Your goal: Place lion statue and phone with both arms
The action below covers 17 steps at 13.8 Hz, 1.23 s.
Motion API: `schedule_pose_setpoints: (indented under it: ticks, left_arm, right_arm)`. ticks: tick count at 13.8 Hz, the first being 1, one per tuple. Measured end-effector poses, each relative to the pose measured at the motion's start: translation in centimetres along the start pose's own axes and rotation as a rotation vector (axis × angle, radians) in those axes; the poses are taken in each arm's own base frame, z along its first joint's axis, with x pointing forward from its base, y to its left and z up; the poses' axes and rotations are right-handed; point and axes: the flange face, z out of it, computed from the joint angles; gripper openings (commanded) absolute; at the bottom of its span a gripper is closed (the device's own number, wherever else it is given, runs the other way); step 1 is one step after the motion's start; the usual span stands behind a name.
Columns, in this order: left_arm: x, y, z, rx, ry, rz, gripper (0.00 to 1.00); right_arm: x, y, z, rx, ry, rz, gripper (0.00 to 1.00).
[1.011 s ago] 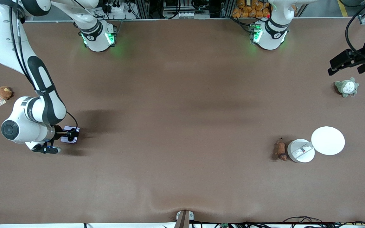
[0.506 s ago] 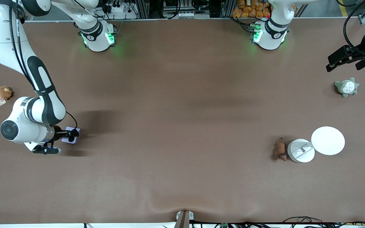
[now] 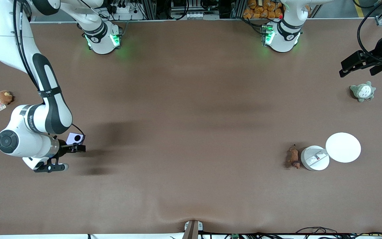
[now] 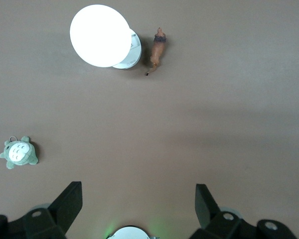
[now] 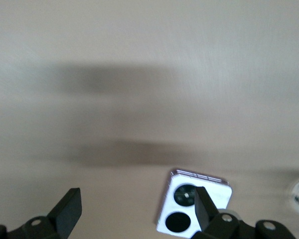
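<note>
The brown tabletop [image 3: 191, 132] carries everything. The right gripper [image 3: 65, 156] hangs spread and empty above the right arm's end, the phone [image 3: 75, 138] lying lenses-up just beside it. The left gripper [image 3: 360, 64] waits spread, over the left arm's end near a grey-green plush [image 3: 362, 91]. The lion statue [image 3: 293, 157] lies just beside a white round case [image 3: 315, 158].

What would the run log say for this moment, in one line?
right gripper: open, beside phone | phone: on table, free | left gripper: open, waiting above grey-green plush | lion statue: beside white round box
</note>
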Motion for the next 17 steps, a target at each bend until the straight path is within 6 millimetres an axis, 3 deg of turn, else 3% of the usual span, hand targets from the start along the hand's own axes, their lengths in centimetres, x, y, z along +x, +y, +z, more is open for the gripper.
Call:
schedule_pose_setpoints:
  ticks: [1, 4, 9, 12, 15, 17]
  left_arm:
    - [0.0, -0.1, 0.0, 0.000, 0.000, -0.001, 1.00]
    - [0.0, -0.1, -0.1, 0.000, 0.001, -0.001, 1.00]
    - [-0.5, 2.1, -0.4, -0.001, 0.008, 0.038, 1.00]
    - [-1.2, 2.2, -1.0, 0.001, 0.008, 0.040, 1.00]
    - [-2.4, 1.4, -2.0, 0.005, -0.002, 0.027, 1.00]
    - [-3.2, 1.0, -2.9, 0.009, 0.009, 0.017, 1.00]
  right_arm:
    - [0.7, -0.5, -2.2, 0.000, -0.001, -0.010, 1.00]
    - [1.7, -2.1, -11.6, 0.006, -0.011, -0.035, 1.00]
    - [0.0, -4.6, -19.6, 0.022, 0.020, -0.077, 1.00]
    - [-3.4, -4.5, -26.5, 0.021, -0.026, -0.059, 1.00]
    - [-8.7, -4.7, -34.5, 0.011, -0.009, 0.022, 1.00]
    - [-12.3, -5.2, -37.9, 0.004, 0.006, 0.040, 1.00]
